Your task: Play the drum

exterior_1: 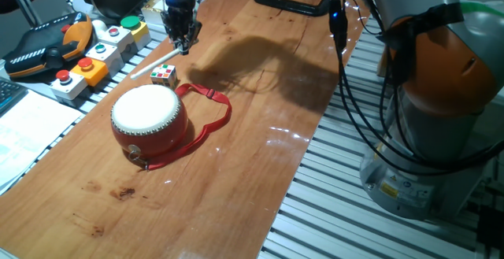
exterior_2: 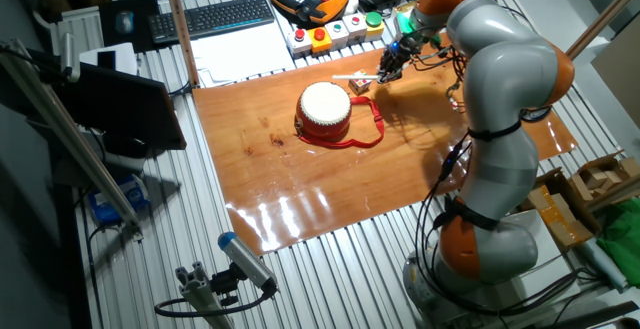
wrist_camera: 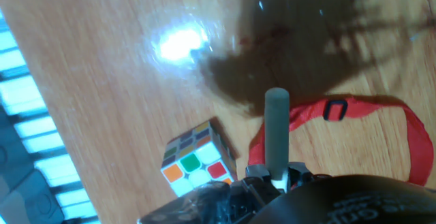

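The drum (exterior_1: 148, 115) is red with a cream-white skin and stands on the wooden board; it also shows in the other fixed view (exterior_2: 325, 110). Its red strap (exterior_1: 214, 106) loops to the right on the board and shows in the hand view (wrist_camera: 361, 108). My gripper (exterior_1: 183, 43) is behind the drum, above the board's far edge, and also shows from the other side (exterior_2: 388, 69). It is shut on a pale drumstick (exterior_1: 154, 63) that slants down to the left, its tip short of the drum. In the hand view the stick (wrist_camera: 276, 132) points ahead; the drum's body is out of that view.
A small colour cube (exterior_1: 164, 75) lies between the gripper and the drum, and shows in the hand view (wrist_camera: 196, 159). A button box (exterior_1: 94, 50) and a teach pendant (exterior_1: 43, 50) sit at the far left. A black clamp (exterior_1: 288, 1) holds the board's back edge.
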`<move>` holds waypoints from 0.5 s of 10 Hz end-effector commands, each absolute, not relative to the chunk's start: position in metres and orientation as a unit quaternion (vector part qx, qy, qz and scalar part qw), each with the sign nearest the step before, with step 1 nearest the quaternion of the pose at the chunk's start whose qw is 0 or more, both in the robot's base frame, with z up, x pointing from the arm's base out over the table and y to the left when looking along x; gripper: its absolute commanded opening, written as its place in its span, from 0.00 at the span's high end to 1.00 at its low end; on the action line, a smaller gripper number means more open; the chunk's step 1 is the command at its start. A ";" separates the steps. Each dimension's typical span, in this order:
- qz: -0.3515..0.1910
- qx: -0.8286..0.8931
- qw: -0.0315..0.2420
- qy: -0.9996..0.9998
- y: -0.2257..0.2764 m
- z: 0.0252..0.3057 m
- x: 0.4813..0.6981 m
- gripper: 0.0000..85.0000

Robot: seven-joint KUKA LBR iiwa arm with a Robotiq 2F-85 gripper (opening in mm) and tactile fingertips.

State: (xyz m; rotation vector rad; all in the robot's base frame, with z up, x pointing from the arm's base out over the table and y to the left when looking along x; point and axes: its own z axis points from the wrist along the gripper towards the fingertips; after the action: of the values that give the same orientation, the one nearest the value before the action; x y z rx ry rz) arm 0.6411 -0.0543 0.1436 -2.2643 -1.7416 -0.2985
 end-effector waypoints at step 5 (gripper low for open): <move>-0.103 -0.777 0.134 -0.606 -0.053 0.177 0.629 0.99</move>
State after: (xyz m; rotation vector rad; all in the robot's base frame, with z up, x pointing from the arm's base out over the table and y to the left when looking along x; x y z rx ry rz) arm 0.6281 -0.0536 0.1772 -2.2532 -1.7660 -0.2980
